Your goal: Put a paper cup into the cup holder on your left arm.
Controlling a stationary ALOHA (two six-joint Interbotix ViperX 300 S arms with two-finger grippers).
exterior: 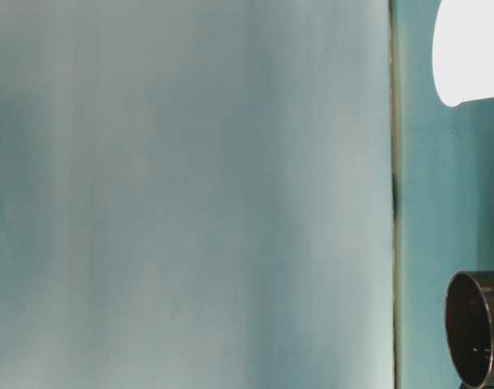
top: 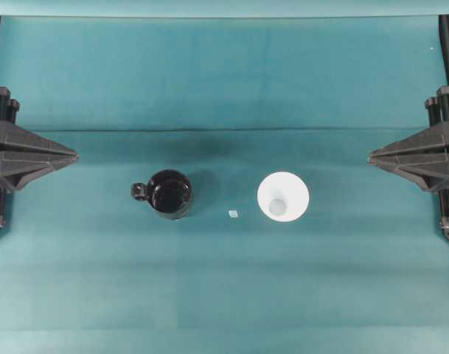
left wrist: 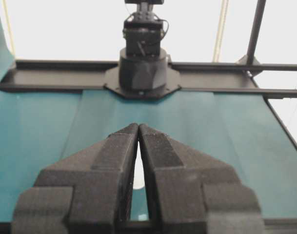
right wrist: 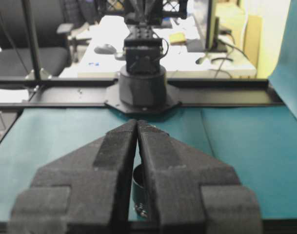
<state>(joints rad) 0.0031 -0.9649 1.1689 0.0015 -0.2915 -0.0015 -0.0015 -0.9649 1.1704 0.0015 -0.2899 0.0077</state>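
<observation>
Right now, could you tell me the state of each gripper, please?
Left gripper: shut, holding nothing.
Right gripper: shut, holding nothing.

A teal cloth (top: 224,295) covers the bench. A tiny pale scrap (top: 233,214), maybe tape, lies near its middle. Past the left edge stands a cluttered white desk (right wrist: 187,53).

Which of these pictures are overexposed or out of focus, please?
Table-level view: mostly a soft teal blur; the paper cup is blown out white, the cup holder sharper. Left wrist view: background glares white behind the shut left claw. Overhead view: evenly lit, sharp.
</observation>
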